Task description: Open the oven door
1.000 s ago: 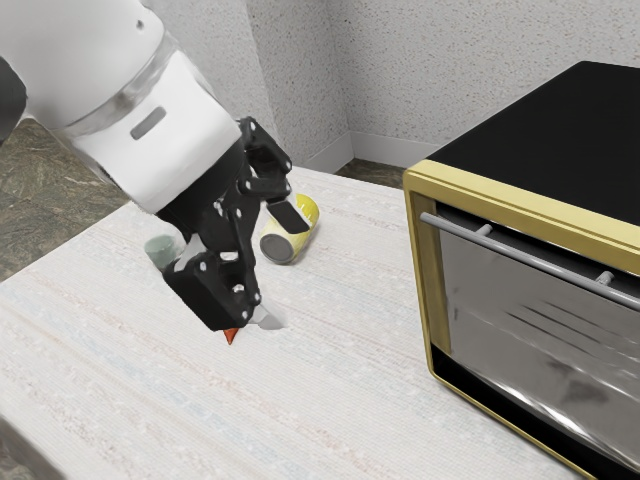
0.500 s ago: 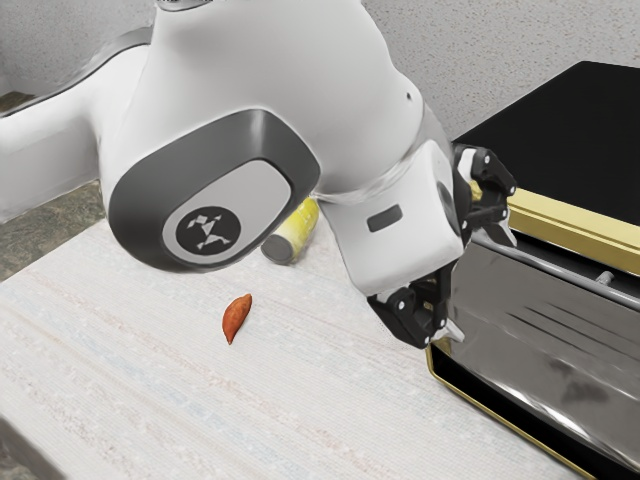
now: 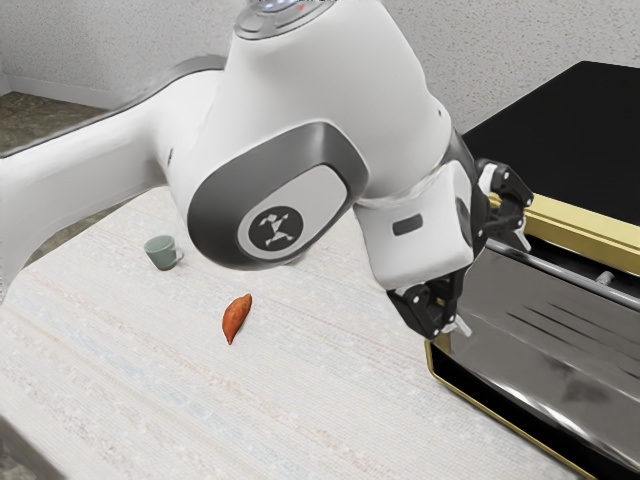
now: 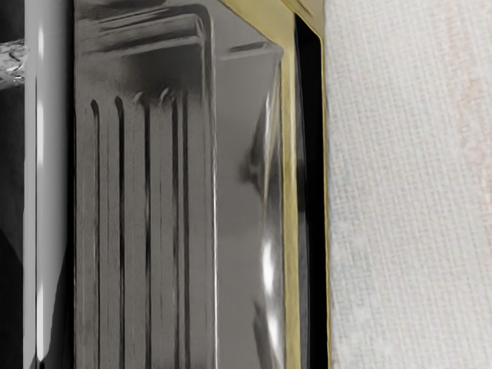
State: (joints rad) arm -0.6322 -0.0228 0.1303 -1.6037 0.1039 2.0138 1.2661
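My gripper (image 3: 491, 283) stands open at the oven's front in the exterior view, its two fingers spread wide, one near the handle's height and the other lower, in front of the door. The black-topped oven (image 3: 585, 130) has a yellow frame, and its grey door (image 3: 560, 350) is closed. A grey bar handle (image 3: 568, 264) runs along the door's upper edge; its nearer end is hidden by the hand. From the wrist view, the handle (image 4: 50, 177) lies over the oven beside the ribbed door panel (image 4: 157, 231). Nothing is held between the fingers.
An orange-brown sweet potato (image 3: 237, 318) and a green-grey cup (image 3: 160, 252) are on the pale table (image 3: 300, 400), toward the exterior view's left. The wall rises behind. The arm's large white links hang over the table's far part.
My hand has swung from above the table to the oven front and turned toward the door, shifting slightly farther right lately. The arm now hides the yellow container. The oven door has not moved.
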